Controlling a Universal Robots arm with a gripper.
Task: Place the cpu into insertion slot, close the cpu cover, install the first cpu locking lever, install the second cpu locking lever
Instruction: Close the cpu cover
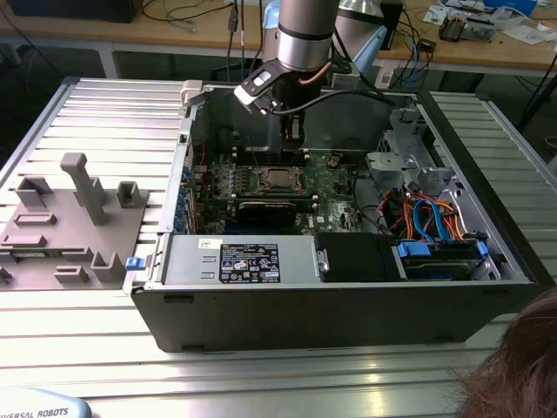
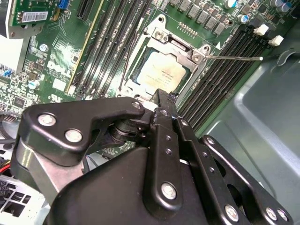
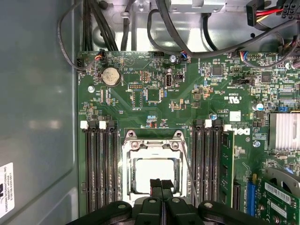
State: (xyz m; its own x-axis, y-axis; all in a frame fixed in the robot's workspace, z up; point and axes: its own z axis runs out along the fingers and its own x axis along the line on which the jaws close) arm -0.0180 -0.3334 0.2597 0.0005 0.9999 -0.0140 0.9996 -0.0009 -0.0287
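**Q:** Which step is in hand?

**A:** By judgement, the first locking lever. The cpu (image 3: 152, 171) lies flat in the slot (image 3: 125, 157). The cover (image 3: 152, 146) is down over it and frames its silver top. One lever (image 2: 234, 58) sticks out sideways from a socket corner, over the memory slots (image 2: 220, 79), and looks unlatched. A second thin rod (image 2: 129, 65) runs along the opposite side; whether it is hooked cannot be told.

**Q:** What does that step call for?

**A:** Probably a push on the free lever end, down and then in under its catch. The thin rod gives the tips little to bear on, so careful aim is needed.

**Q:** How is the arm posed?

**A:** In the exterior view the arm (image 1: 305, 35) reaches straight down into the open case (image 1: 348, 305). The gripper (image 3: 161, 185) hangs over the socket and points at the board (image 3: 159, 103). The jaws are together with nothing between them. Their tips sit over one edge of the cover window, but contact cannot be judged.
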